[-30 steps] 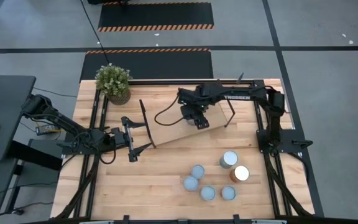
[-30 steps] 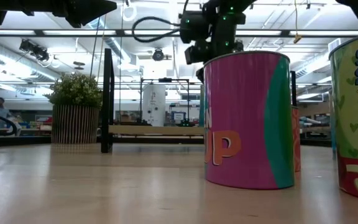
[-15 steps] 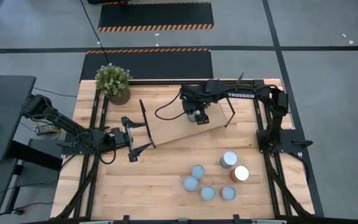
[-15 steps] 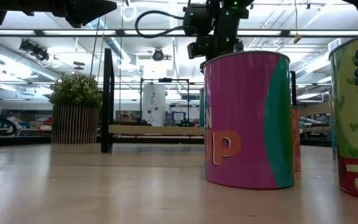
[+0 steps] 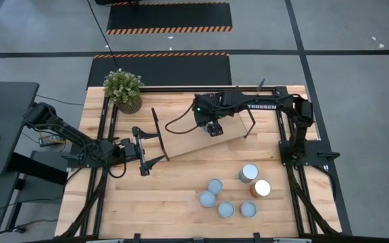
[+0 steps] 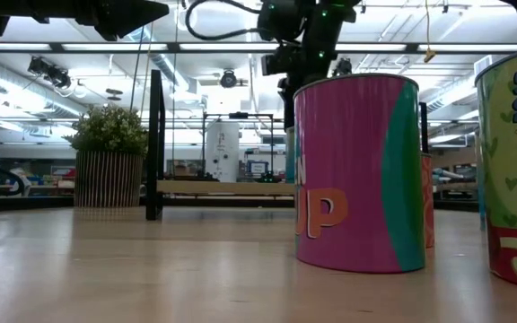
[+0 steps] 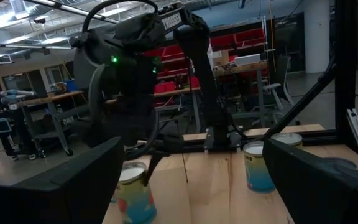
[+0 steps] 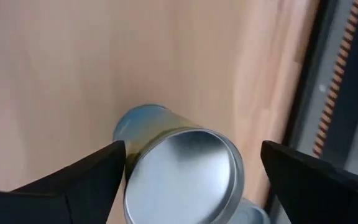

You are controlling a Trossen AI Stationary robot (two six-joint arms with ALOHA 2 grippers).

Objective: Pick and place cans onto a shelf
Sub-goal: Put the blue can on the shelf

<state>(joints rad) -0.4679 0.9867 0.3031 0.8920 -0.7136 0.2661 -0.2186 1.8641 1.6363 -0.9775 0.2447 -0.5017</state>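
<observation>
Right gripper (image 5: 213, 128) sits upper centre of the high view, over the shelf (image 5: 188, 138). In the right wrist view a can (image 8: 182, 171) sits between its wide-spread fingers (image 8: 67, 177), top facing the camera, long axis along the line of sight; whether the pads touch it I cannot tell. Six other cans (image 5: 249, 173) cluster lower right on the table, close together. Left gripper (image 5: 144, 150) waits centre-left, fingers apart, empty.
</observation>
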